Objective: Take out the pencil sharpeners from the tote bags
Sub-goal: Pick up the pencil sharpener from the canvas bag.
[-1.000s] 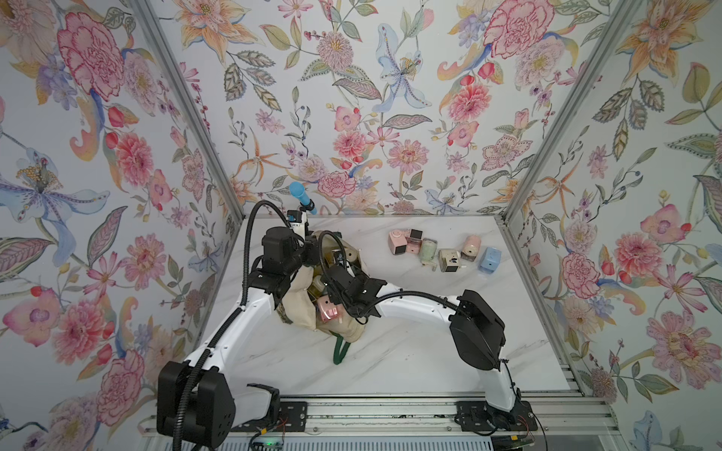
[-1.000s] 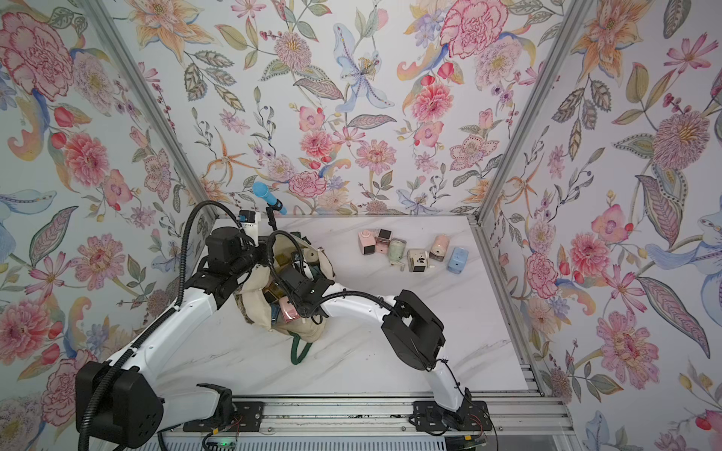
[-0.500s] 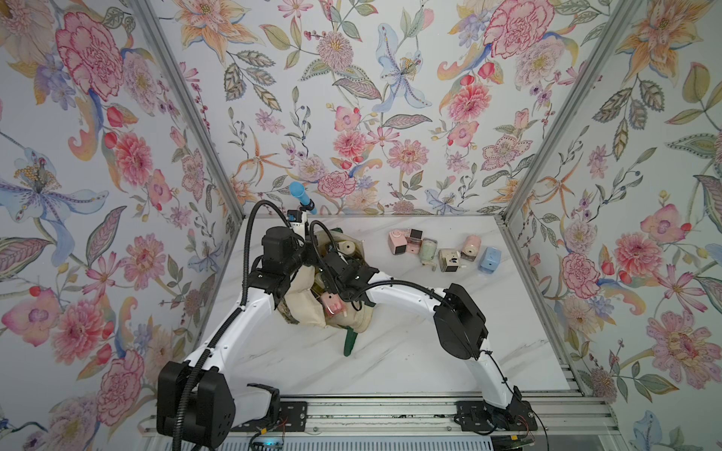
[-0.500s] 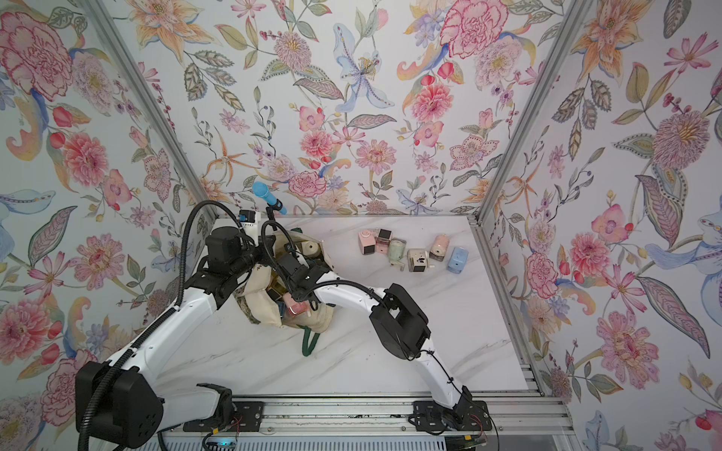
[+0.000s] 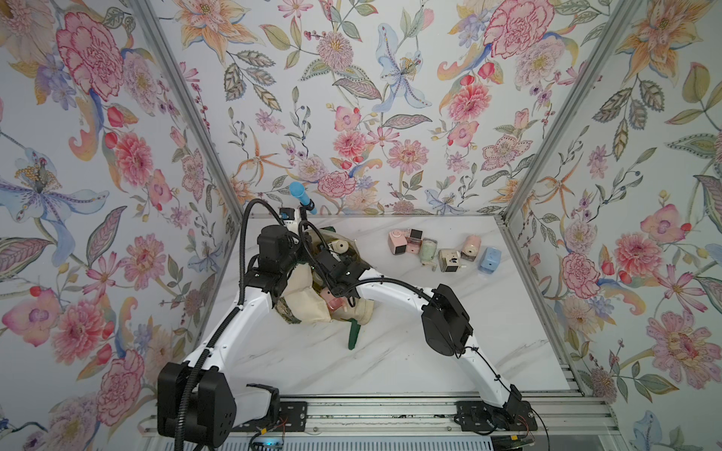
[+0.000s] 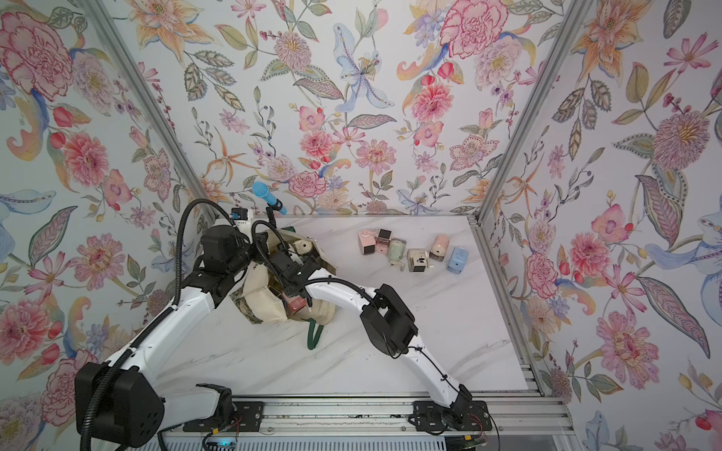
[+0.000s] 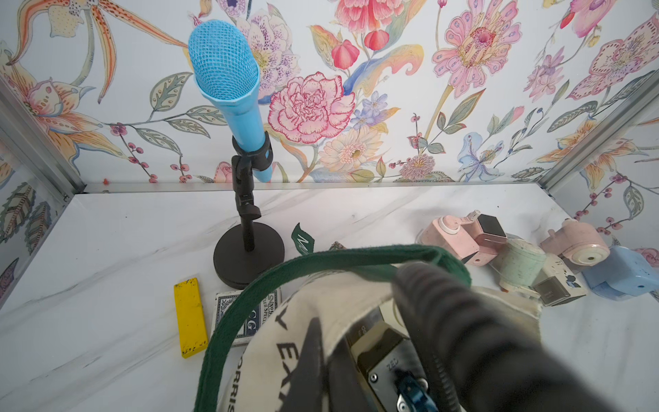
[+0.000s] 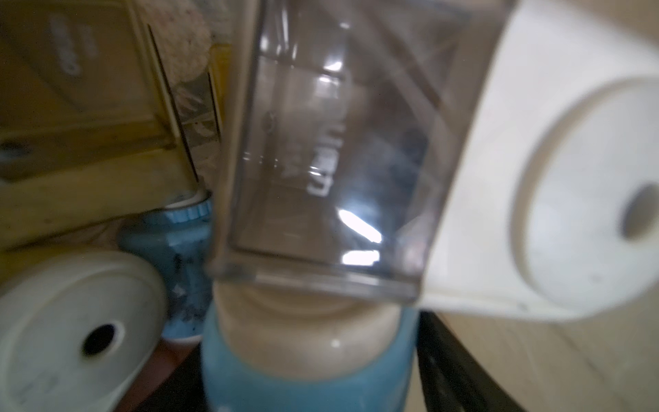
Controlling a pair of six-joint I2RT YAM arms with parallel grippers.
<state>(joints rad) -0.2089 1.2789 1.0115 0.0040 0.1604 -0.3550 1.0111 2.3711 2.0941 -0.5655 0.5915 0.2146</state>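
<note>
The cream tote bag (image 5: 301, 296) (image 6: 265, 300) lies slumped on the marble table (image 5: 390, 351). My left gripper (image 7: 321, 374) is shut on the bag's lettered rim (image 7: 285, 321) and holds it up. My right gripper (image 8: 310, 374) reaches inside the bag, its fingers (image 8: 445, 356) closing around a blue pencil sharpener (image 8: 306, 388) with a cream knob. Around it lie a white sharpener (image 8: 535, 178) with a clear drawer, a cream one (image 8: 71, 321) and a yellow one (image 8: 89, 125). A pink sharpener (image 5: 332, 302) shows in the bag's mouth.
Several sharpeners lie in a row at the back right, from pink (image 5: 396, 242) to blue (image 5: 489, 259). A blue microphone (image 5: 301, 195) stands behind the bag, beside a yellow bar (image 7: 189, 315) and a card deck (image 7: 246, 317). A green handle (image 5: 353, 334) trails forward.
My right arm has pushed deeper into the bag, toward the back left, and its jaws have narrowed. The left arm holds as before.
</note>
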